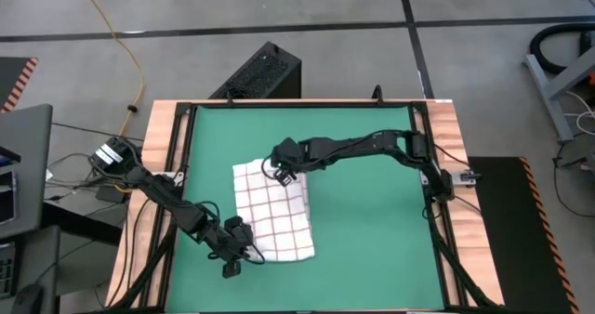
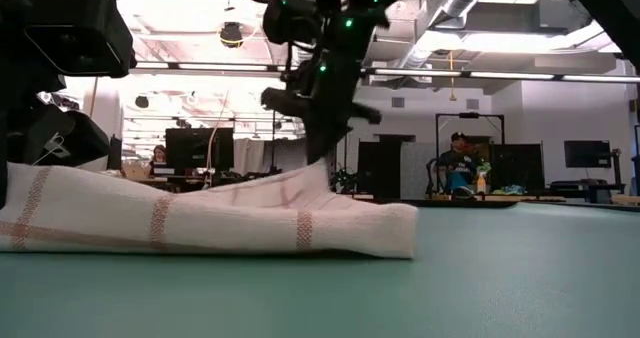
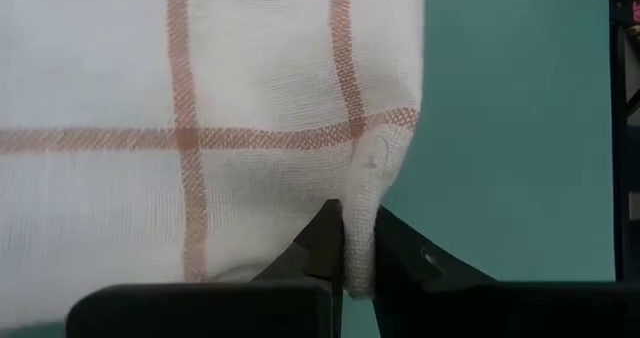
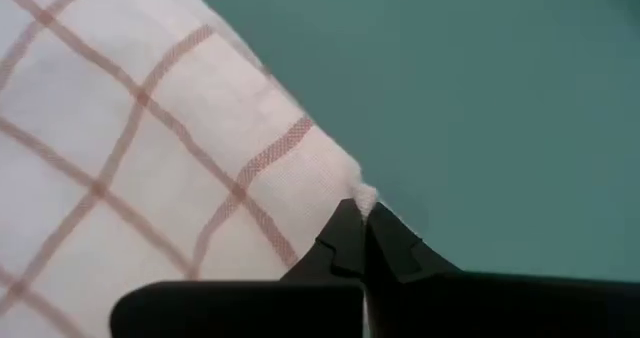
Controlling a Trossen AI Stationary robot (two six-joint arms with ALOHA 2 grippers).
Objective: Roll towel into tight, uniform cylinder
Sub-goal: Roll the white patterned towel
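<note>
Two grippers, left (image 1: 244,252) and right (image 1: 282,173), clench opposite ends of the checked towel (image 1: 274,212), jaws grasping its corners.

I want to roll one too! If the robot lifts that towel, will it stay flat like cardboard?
Probably not. The towel looks thin and soft, and it already puckers where the left gripper pinches its edge, so it would likely droop. It rises in a limp peak under the right gripper, which suggests it is light and floppy.
</note>
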